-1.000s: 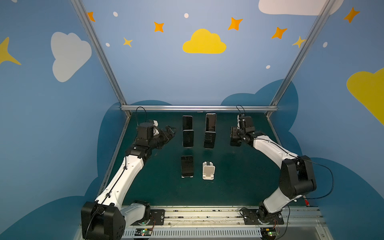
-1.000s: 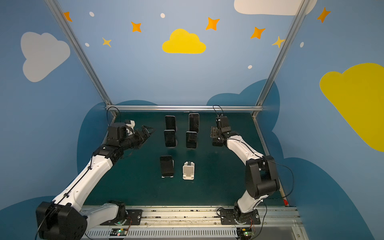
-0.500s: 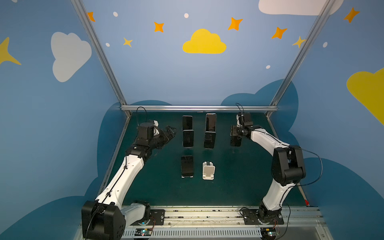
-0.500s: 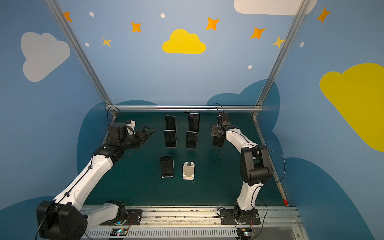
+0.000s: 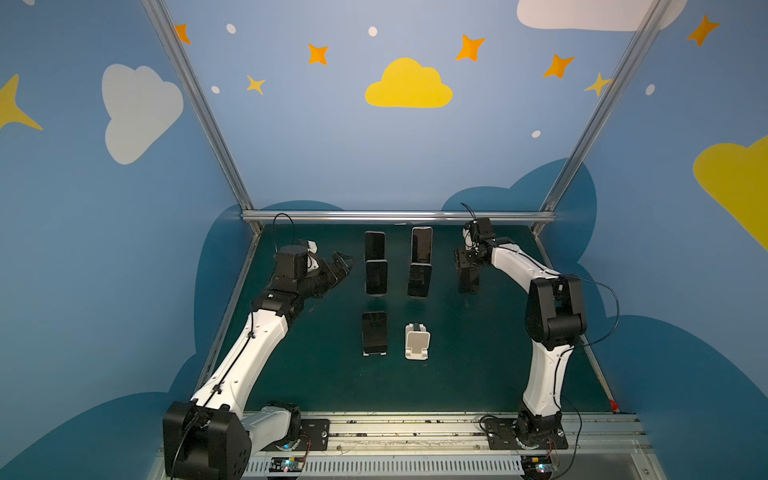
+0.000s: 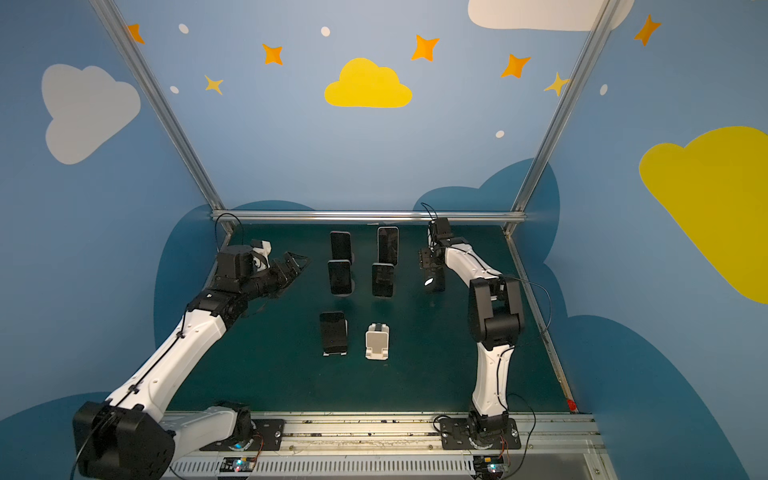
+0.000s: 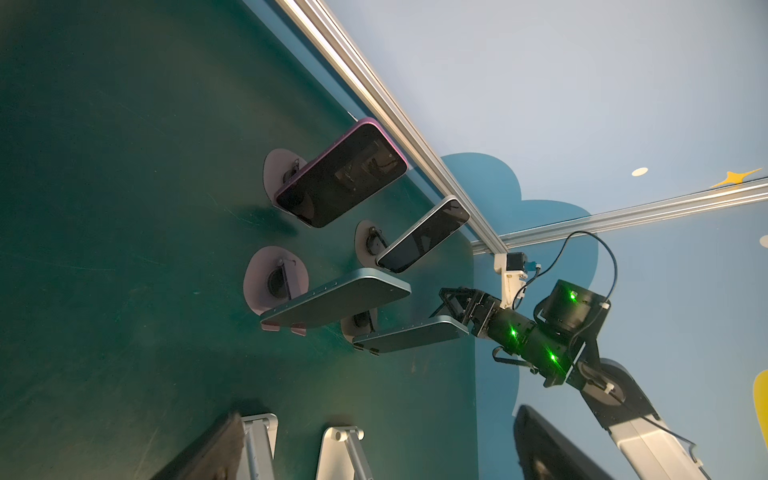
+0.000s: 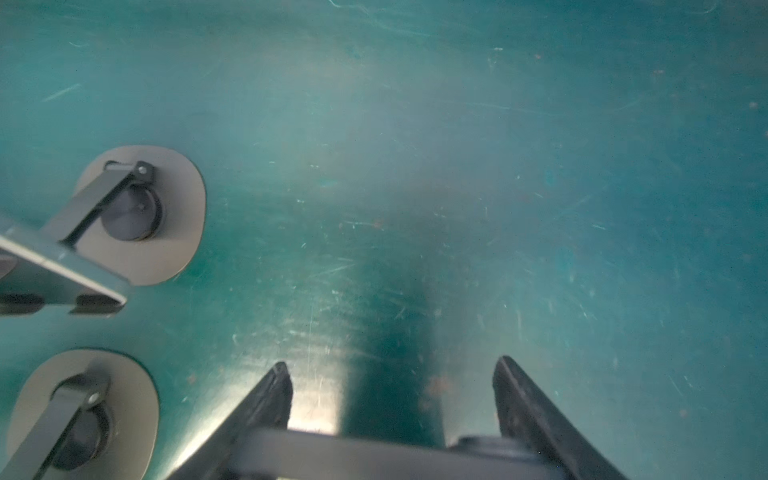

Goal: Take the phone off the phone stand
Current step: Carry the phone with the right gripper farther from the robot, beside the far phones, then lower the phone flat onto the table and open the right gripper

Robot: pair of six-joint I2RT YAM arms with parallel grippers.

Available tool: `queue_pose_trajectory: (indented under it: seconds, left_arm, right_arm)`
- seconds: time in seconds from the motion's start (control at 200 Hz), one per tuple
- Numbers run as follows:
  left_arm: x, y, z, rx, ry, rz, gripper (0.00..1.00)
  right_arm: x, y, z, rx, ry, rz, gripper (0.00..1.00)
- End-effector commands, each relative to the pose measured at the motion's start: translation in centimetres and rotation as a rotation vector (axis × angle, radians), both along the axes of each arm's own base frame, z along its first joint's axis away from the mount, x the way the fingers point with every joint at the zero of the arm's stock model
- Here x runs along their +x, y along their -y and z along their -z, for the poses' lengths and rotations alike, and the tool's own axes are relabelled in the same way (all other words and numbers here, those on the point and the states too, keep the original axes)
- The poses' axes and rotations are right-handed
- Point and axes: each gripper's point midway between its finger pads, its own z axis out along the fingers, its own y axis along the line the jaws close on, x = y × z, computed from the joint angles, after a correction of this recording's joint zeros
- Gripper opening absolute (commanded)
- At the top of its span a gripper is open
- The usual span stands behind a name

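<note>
The phone [image 5: 468, 283] is off the stand. The right gripper [image 5: 468, 272] has its jaws clamped on the phone's top end and holds it upright over the right side of the green table [image 5: 478, 365], well apart from the stands. I cannot tell if the phone's bottom touches the table. The white phone stand [image 5: 417, 340] in the front row is empty, so the lifting part looks done. The left gripper [image 5: 340, 266] has its jaws wide apart and holds nothing. What is left, I think: put the phone down and let go.
</note>
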Motion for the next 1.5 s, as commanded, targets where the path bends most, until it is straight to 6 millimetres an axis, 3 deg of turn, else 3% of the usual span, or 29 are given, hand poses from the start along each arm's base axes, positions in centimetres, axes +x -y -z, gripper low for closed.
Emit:
queue_pose_trajectory:
  seconds: [0.0, 0.431, 0.706, 0.896, 1.137, 1.282, 1.497]
  left_arm:
    - [0.1, 0.2, -0.5, 0.008, 0.021, 0.019, 1.00]
    - [0.3, 0.3, -0.8, -0.013, 0.023, 0.030, 1.00]
    - [0.4, -0.9, -1.5, -0.033, 0.039, -0.001, 1.00]
    - [0.3, -1.0, -1.8, -0.037, 0.049, -0.005, 1.00]
    - [0.2, -0.9, -2.2, -0.048, 0.057, -0.003, 1.00]
    - [0.2, -0.9, -2.1, -0.050, 0.055, -0.002, 1.00]
    - [0.2, -1.0, -2.2, -0.049, 0.061, -0.015, 1.00]
  right_arm:
    - [0.0, -0.1, 0.4, 0.000, -0.051, -0.018, 0.72]
    - [0.4, -0.5, 3.1, 0.015, -0.239, 0.049, 0.73]
    - [0.2, -0.9, 4.0, 0.016, -0.302, 0.038, 0.74]
    - [-1.5, -1.5, 5.4, 0.052, -0.425, 0.070, 0.74]
    - [-1.3, -1.7, 6.0, 0.062, -0.437, 0.090, 0.75]
    - [-1.1, -2.1, 6.6, 0.052, -0.453, 0.017, 0.78]
    - [-1.5, -1.7, 7.4, 0.043, -0.507, 0.076, 0.79]
